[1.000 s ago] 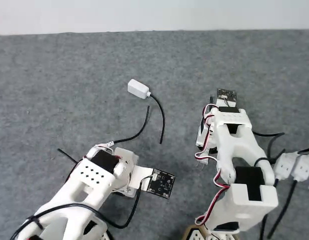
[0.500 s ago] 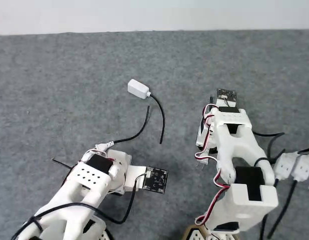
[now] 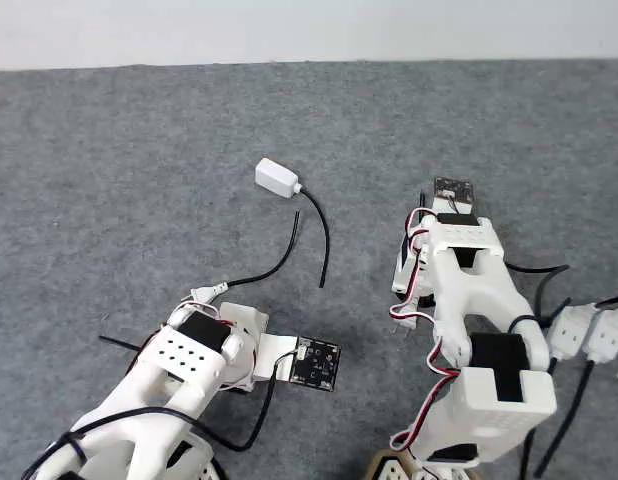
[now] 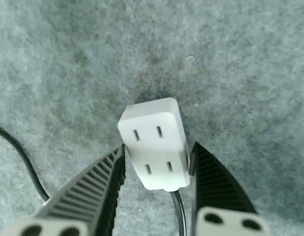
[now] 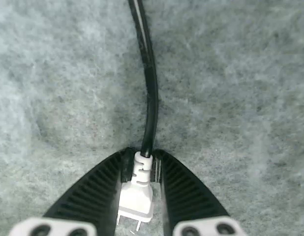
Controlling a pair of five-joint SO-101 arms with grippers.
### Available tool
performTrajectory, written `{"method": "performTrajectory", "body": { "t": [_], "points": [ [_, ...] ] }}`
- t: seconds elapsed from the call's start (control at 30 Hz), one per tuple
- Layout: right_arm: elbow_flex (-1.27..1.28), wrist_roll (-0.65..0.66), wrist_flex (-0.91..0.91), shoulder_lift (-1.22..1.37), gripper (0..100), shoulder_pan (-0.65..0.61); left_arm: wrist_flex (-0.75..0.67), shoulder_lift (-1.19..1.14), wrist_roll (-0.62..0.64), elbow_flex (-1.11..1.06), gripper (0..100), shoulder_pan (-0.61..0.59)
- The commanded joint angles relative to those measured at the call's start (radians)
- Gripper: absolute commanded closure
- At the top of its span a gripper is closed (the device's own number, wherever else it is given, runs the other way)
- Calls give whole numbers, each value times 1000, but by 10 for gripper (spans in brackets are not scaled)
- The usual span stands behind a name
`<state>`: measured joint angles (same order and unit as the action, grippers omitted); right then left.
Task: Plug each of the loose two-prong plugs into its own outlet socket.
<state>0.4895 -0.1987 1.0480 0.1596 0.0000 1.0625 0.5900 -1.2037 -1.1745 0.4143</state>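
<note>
A white outlet socket (image 4: 152, 130) with two pairs of slots lies on the grey carpet. My left gripper (image 4: 157, 150) is shut on it, one black finger pressed against each side, and its black cord runs back between the fingers. My right gripper (image 5: 142, 153) is shut on a white two-prong plug (image 5: 137, 194). The plug's prongs point back toward the wrist and its black cord (image 5: 148, 73) leads away over the carpet. In the high view the left arm (image 3: 194, 355) sits at the near left and the right arm (image 3: 464, 290) at the near right.
A white block (image 3: 276, 178) on a black cord (image 3: 319, 235) lies on the carpet in the middle. More white connectors (image 3: 589, 335) with black cords lie by the right edge. A pale wall borders the far side of the carpet.
The left arm has barely moved, but the black cord beside it has shifted. The right arm has not moved.
</note>
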Motion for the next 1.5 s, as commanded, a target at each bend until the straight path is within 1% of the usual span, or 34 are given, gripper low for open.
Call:
{"method": "performTrajectory", "body": {
  "t": [0.0,0.13,0.27,0.33,0.47,0.53,0.6,0.73,0.83,0.9,1.03,1.07,1.2,1.37,1.47],
  "points": [
    [-44,18,-30,-2,991,-25,-9,12,97,8,801,12],
    [-44,18,-30,-1,991,-25,-63,11,239,-2,801,14],
    [-44,18,-30,-1,991,-25,-101,11,325,-21,802,14],
    [-44,18,-30,-1,991,-25,-98,11,358,-21,822,11],
    [-44,18,-30,-1,991,-25,-98,11,371,-24,927,11],
    [-44,18,-30,-1,991,-25,-98,11,371,-24,961,12],
    [-44,18,-30,-1,991,-25,-94,11,371,-24,972,12],
    [-44,18,-30,-1,991,-25,-15,11,370,-24,972,15],
    [-44,18,-30,-1,991,-27,-11,11,373,-19,969,14],
    [-44,18,-30,-1,991,-30,-5,12,376,-15,936,12],
    [-44,34,-30,-1,991,-47,17,20,448,22,722,-9],
    [-44,38,-30,-1,991,-47,35,20,437,42,699,-15],
    [-40,44,-31,-1,991,-47,80,20,344,120,727,-46],
    [-38,46,-31,-1,991,-47,17,9,264,185,728,-152],
    [-38,46,-31,-1,991,-47,-3,3,259,171,728,-160]
  ]
}}
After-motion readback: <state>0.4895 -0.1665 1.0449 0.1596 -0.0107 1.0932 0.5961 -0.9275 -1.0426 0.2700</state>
